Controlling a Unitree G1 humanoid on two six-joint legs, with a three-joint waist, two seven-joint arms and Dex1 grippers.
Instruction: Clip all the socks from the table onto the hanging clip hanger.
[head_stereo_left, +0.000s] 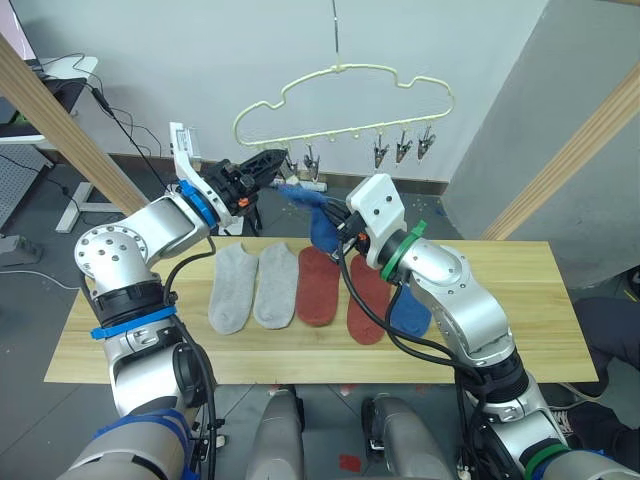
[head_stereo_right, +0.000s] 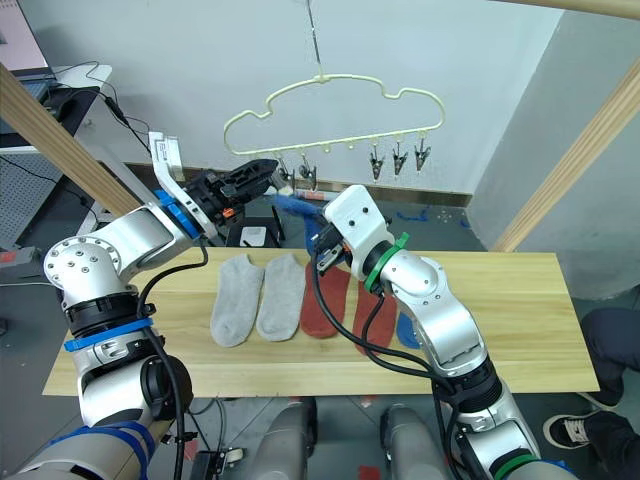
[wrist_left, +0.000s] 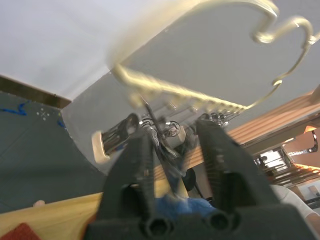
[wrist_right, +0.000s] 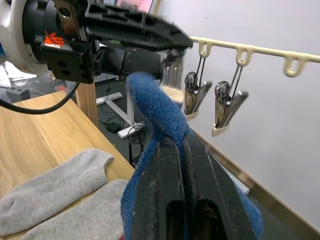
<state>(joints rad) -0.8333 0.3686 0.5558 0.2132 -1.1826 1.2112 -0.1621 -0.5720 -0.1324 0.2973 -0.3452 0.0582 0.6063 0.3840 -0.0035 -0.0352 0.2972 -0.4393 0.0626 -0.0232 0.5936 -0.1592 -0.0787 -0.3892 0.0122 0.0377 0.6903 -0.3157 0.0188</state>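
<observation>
The right end effector is clamped tight on a blue sock, holding it up above the worktop with the sock's free end reaching toward the leftmost clips of the clip hanger. The left end effector is raised to that same end of the hanger, its fingers spread around one clip without visibly squeezing it. On the worktop lie two grey socks side by side, then two rust red socks, and a second blue sock partly hidden under the right arm.
</observation>
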